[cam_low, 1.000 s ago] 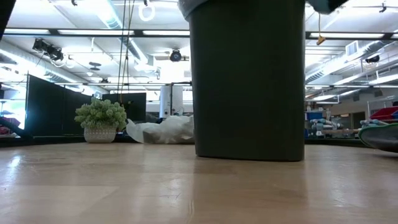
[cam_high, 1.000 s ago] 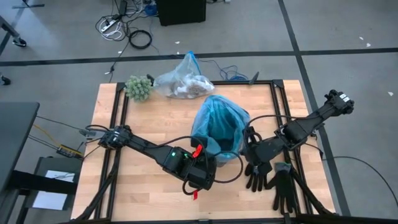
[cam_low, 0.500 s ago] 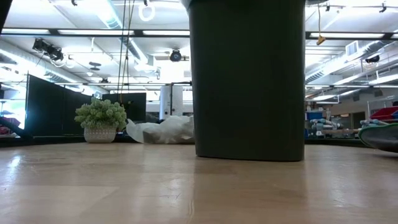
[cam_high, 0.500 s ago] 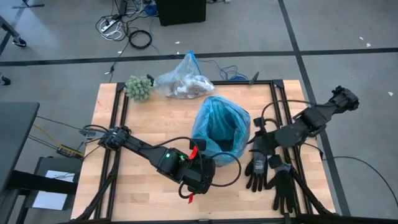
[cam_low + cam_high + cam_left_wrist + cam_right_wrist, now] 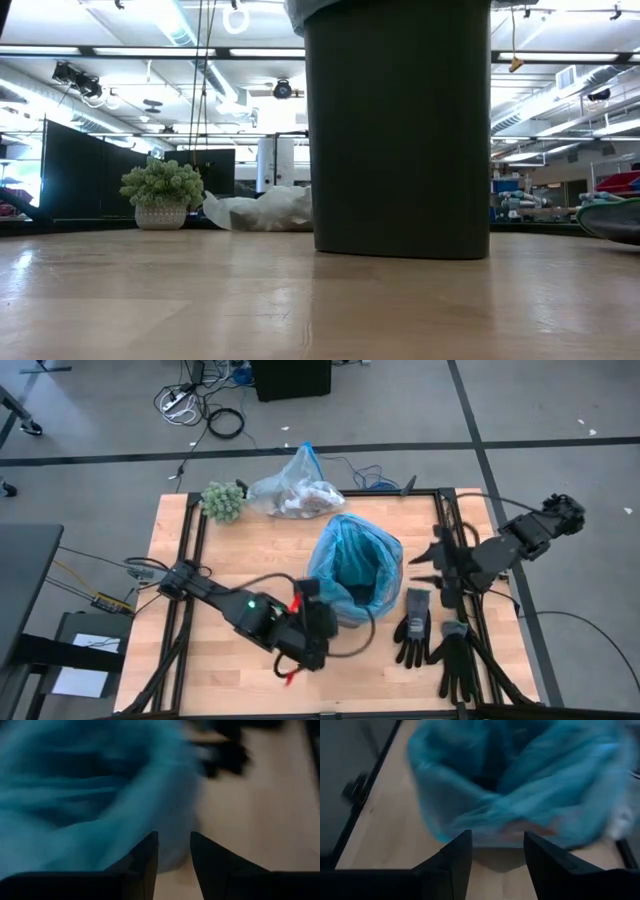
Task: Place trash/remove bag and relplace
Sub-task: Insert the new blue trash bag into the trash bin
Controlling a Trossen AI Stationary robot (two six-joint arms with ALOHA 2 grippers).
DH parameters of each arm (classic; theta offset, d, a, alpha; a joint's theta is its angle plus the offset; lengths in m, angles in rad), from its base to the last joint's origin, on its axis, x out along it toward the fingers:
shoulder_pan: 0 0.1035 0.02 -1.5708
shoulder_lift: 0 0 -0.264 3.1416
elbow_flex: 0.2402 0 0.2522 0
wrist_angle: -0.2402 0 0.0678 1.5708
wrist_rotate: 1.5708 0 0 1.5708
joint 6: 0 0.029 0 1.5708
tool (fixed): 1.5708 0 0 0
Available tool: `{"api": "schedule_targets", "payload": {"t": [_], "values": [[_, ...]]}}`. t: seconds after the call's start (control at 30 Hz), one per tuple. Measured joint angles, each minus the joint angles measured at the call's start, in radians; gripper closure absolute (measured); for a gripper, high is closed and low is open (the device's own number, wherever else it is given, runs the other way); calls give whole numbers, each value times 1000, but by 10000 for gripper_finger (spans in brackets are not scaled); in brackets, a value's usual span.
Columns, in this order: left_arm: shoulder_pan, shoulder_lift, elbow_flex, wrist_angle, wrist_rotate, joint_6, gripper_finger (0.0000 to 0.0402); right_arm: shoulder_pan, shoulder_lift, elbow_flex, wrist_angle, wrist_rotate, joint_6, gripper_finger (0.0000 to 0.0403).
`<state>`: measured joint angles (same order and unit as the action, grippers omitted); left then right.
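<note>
black bin (image 5: pixel 398 125) at the desk (image 5: pixel 240 550) centre, lined with a light-blue bag (image 5: pixel 352 565) (rim draped outward). left claw (image 5: pixel 173 851) just beside the bag's near side, fingers parted, holding nothing. right claw (image 5: pixel 492 851) beside the bag's other side, fingers apart and empty. grey-white bag (image 5: pixel 293 492) holding crumpled trash lies at the desk's far edge, beside a green clump (image 5: pixel 223 501). black gloves (image 5: pixel 440 645) near the right arm.

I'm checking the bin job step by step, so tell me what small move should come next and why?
Probably pull both arms a little farther back from the bin. The left gripper and right gripper are open beside the blue liner, holding nothing, and the liner already drapes over the rim, so clearing away looks sensible.
</note>
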<state>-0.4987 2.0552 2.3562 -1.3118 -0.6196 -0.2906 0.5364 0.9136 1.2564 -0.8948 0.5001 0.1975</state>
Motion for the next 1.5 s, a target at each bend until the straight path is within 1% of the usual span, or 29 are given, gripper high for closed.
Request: {"api": "schedule_targets", "payload": {"t": [0.1, 0.17, 0.2, 0.27, 0.33, 0.47, 0.57, 0.67, 0.77, 1.0, 1.17, 1.27, 1.4, 1.5], "values": [[19, -46, 0, -44, -156, -178, 278, -21, -22, 0, 15, 79, 92, 238], [47, -81, 0, -81, -228, -322, 278, -44, -28, 0, 23, 124, 166, 238], [69, -98, 0, -101, -238, -390, 278, -56, -30, 0, 24, 132, 198, 238], [118, -126, 0, -130, -226, -495, 278, -80, -31, 0, 24, 134, 254, 238], [171, -140, 2, -138, -182, -532, 277, -103, -31, 0, 24, 126, 282, 238], [279, -140, 0, -121, -70, -509, 277, -148, -31, 0, 27, 71, 292, 238], [366, -140, 0, -72, 61, -438, 277, -184, -31, 0, 30, -3, 302, 238], [443, -140, 0, -12, 166, -374, 277, -215, -31, 0, 33, -84, 321, 238], [511, -140, 0, 37, 262, -309, 277, -240, -31, 0, 36, -126, 320, 238], [627, -130, 0, 43, 401, -178, 277, -297, -17, 0, 36, -138, 330, 238], [678, -130, 0, 46, 484, -88, 277, -319, 42, 0, 37, -145, 370, 239], [700, -130, 0, 46, 536, -62, 277, -319, 76, 0, 55, -154, 375, 242], [719, -130, 0, 46, 579, -47, 277, -325, 93, 0, 68, -146, 380, 253], [724, -130, 0, 72, 613, -27, 277, -337, 94, 0, 67, -145, 385, 272]]}}
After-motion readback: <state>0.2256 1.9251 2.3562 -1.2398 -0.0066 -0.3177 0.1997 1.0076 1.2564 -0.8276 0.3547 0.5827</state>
